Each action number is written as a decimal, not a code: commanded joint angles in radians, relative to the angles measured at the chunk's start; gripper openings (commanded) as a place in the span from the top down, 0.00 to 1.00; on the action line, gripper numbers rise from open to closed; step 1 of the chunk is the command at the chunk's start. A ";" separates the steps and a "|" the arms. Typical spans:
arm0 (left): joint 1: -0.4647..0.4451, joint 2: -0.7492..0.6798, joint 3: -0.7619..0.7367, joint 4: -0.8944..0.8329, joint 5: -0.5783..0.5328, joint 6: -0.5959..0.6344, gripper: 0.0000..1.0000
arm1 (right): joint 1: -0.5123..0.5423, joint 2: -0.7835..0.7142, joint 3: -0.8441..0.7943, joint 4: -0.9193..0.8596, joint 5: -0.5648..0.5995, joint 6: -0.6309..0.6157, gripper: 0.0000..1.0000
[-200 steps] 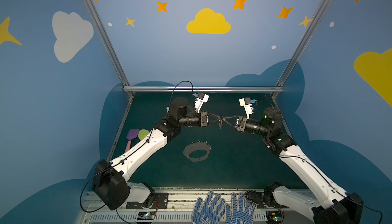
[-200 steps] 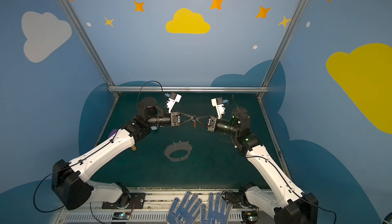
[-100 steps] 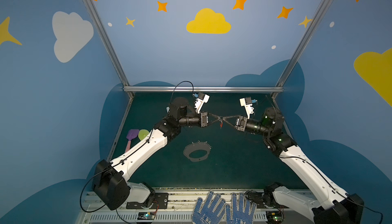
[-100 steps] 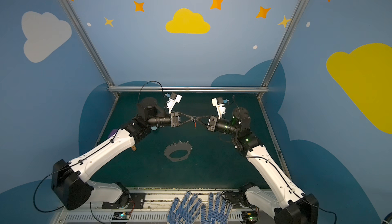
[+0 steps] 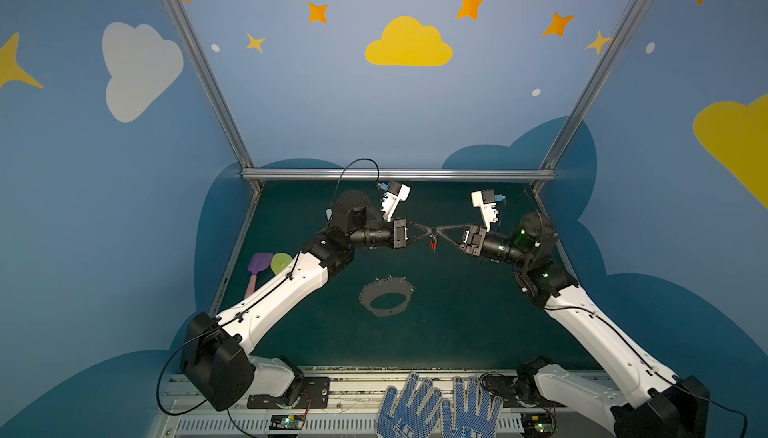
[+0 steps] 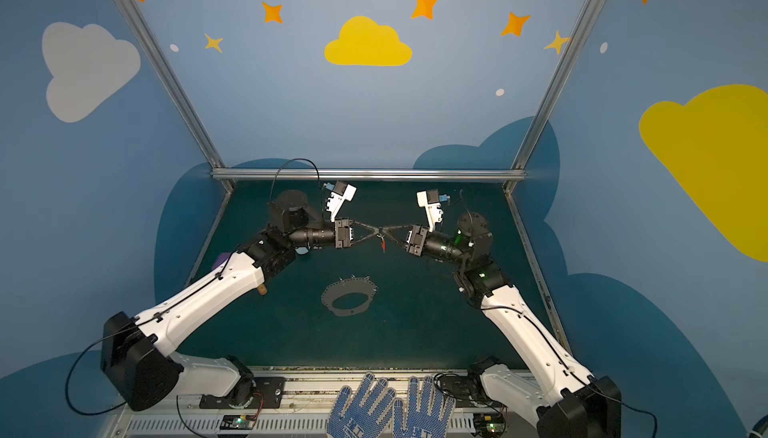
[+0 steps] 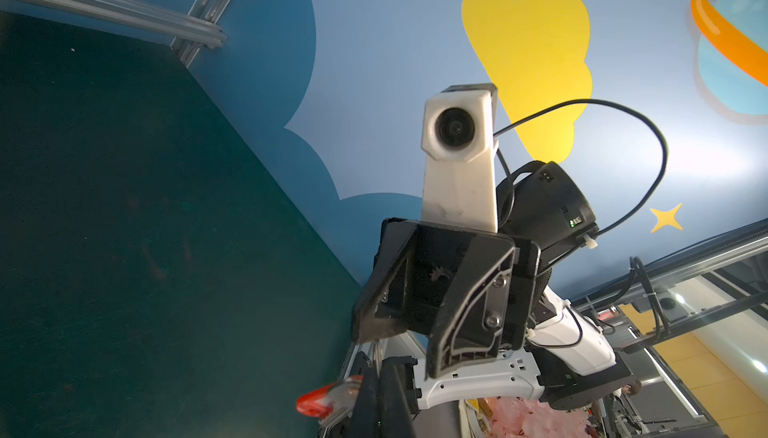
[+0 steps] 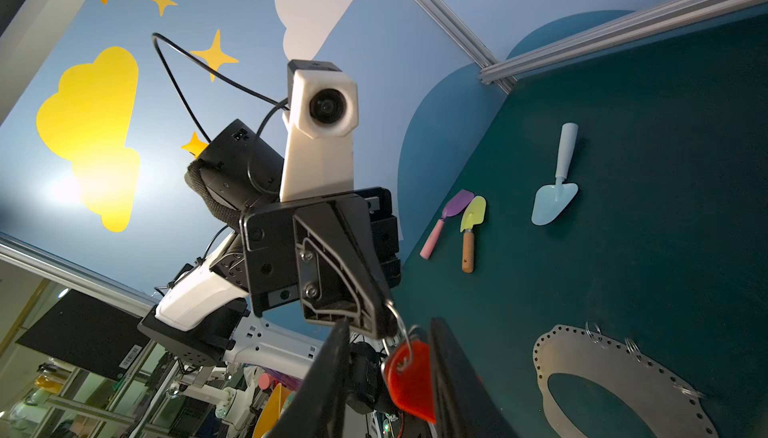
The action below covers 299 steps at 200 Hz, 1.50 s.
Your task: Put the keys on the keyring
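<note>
A: Top views first. Where are we?
B: In both top views, our left tool [image 5: 430, 231] and right tool [image 5: 437, 231] meet tip to tip at frame centre. The small silver key with the red-orange plastic head [image 5: 434, 244] dangles just below them. The flat grey oval plate with the large hole [image 5: 368, 295] lies on the dark green bench [image 5: 478, 324], lower in frame, well apart.
A: Left wrist view?
B: Only the key [image 7: 320, 400], at the bottom edge.
A: Right wrist view?
B: Our left tool [image 8: 384, 326] is pinched tight on a small silver wire ring [image 8: 402, 328] carrying the key [image 8: 409, 378]. Our right tool's fingers [image 8: 328, 373] stand narrowly parted either side of the red head.
A: We judge it mid-air work with both tools at the ring and key. Next, the right tool must close squarely on the head.
</note>
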<state>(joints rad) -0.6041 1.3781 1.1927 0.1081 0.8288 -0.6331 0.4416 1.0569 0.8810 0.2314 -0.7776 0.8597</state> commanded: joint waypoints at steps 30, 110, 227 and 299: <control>0.001 -0.029 0.008 0.011 0.004 0.014 0.96 | 0.002 -0.006 -0.013 0.078 -0.040 0.021 0.75; 0.001 -0.031 0.009 0.008 -0.003 0.015 0.96 | 0.005 0.006 -0.012 0.101 -0.075 0.030 0.78; 0.003 -0.036 0.008 0.005 -0.012 0.015 0.86 | 0.008 -0.005 -0.002 0.073 -0.077 0.005 1.00; 0.053 -0.120 -0.078 0.014 -0.100 -0.016 0.61 | -0.008 -0.025 -0.011 0.004 -0.052 -0.047 1.00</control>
<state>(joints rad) -0.5713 1.3067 1.1465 0.1085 0.7742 -0.6437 0.4400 1.0538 0.8707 0.2611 -0.8330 0.8490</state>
